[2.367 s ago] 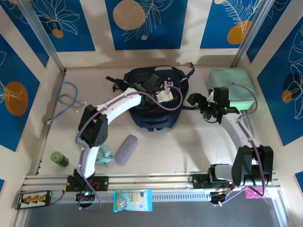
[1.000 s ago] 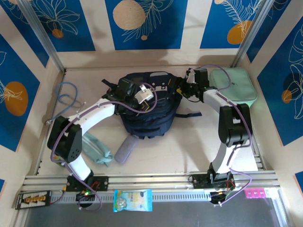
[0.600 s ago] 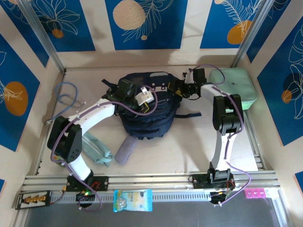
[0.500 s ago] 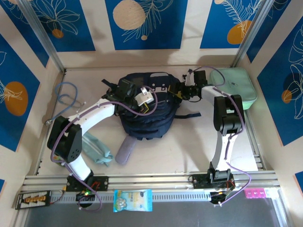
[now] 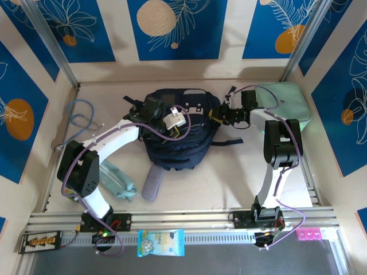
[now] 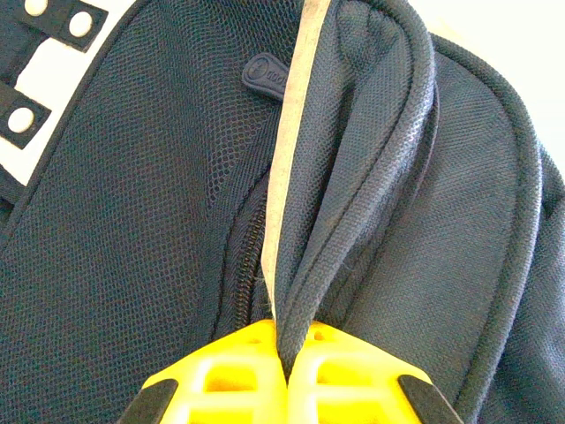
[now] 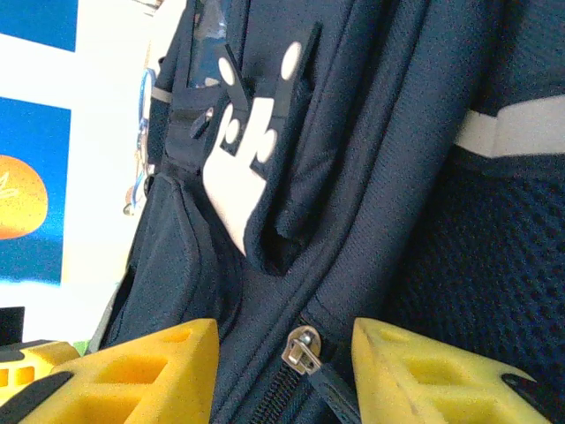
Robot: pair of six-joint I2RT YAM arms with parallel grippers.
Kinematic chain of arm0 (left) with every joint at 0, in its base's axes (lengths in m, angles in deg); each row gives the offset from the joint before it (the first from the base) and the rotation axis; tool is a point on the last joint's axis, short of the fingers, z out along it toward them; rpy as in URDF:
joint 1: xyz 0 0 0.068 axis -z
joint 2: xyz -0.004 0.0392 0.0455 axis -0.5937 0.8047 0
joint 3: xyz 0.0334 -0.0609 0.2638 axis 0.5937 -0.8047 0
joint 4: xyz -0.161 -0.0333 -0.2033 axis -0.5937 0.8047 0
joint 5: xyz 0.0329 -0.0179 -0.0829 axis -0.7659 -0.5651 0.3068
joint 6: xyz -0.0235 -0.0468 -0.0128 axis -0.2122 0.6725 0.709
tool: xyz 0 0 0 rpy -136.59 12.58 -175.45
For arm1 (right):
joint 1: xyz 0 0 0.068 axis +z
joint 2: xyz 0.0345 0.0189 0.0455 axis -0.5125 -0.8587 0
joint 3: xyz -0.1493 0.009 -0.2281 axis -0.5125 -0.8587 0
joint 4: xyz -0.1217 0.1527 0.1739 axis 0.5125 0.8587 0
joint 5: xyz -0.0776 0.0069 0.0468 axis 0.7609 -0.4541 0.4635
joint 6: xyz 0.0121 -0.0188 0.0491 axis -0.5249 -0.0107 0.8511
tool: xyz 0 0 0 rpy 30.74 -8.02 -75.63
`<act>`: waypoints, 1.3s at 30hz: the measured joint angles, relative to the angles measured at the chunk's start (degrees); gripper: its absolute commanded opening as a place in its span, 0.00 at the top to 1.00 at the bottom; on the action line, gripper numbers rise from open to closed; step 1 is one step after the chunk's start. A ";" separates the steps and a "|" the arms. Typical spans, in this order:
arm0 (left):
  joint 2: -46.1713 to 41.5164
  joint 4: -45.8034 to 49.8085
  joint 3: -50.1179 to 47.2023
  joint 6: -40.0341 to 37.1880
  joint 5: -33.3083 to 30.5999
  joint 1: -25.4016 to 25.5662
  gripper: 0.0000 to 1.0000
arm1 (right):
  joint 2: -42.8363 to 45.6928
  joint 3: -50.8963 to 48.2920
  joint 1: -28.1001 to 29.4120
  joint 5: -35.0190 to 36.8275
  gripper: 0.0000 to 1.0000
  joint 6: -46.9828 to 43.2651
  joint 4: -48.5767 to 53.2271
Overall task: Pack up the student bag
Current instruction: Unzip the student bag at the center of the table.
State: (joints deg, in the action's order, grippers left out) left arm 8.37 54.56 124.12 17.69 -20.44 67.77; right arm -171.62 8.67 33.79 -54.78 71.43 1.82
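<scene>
The student bag [image 5: 182, 143], a dark navy backpack with a grey trim stripe, lies at the middle back of the table. My left gripper [image 5: 150, 110] rests on its upper left side. In the left wrist view that gripper [image 6: 287, 340] is shut on a raised fold of the bag's fabric [image 6: 353, 194] beside a zip line. My right gripper [image 5: 221, 114] is at the bag's upper right edge. In the right wrist view its yellow fingers [image 7: 150, 367] stand apart, the gripper [image 7: 284, 343] open, with a metal zip slider [image 7: 300, 346] between them, untouched.
A mint green zip case [image 5: 284, 106] lies at the back right, close to the right arm. A grey-purple glasses case [image 5: 152, 182] and a pale teal pouch [image 5: 117, 182] lie in front of the bag. A blue cable [image 5: 80, 117] is at the left, a snack packet [image 5: 160, 242] on the front rail.
My right gripper has shifted slightly down along the bag's right edge and its jaws have narrowed around the zip slider. The left gripper keeps its hold on the fabric.
</scene>
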 measured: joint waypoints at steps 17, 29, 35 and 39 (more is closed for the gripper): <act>0.00 0.04 0.00 0.00 0.00 0.00 1.00 | 0.00 -0.48 0.07 0.39 0.78 -5.84 3.78; 0.15 0.13 0.11 1.81 -1.05 0.00 1.00 | 4.92 -1.81 2.36 8.87 0.98 -9.38 6.75; 2.03 0.15 1.92 7.87 -3.50 0.07 1.00 | 12.85 -5.09 5.33 15.76 1.00 -11.26 9.42; 4.37 0.09 4.63 11.65 -4.48 0.07 1.00 | 16.65 -7.63 7.41 19.19 0.99 -11.82 10.95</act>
State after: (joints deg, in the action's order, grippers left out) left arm 12.74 54.65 128.75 29.34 -24.92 67.84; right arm -154.96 1.04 41.20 -35.59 59.61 12.77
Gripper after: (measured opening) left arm 0.044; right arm 0.058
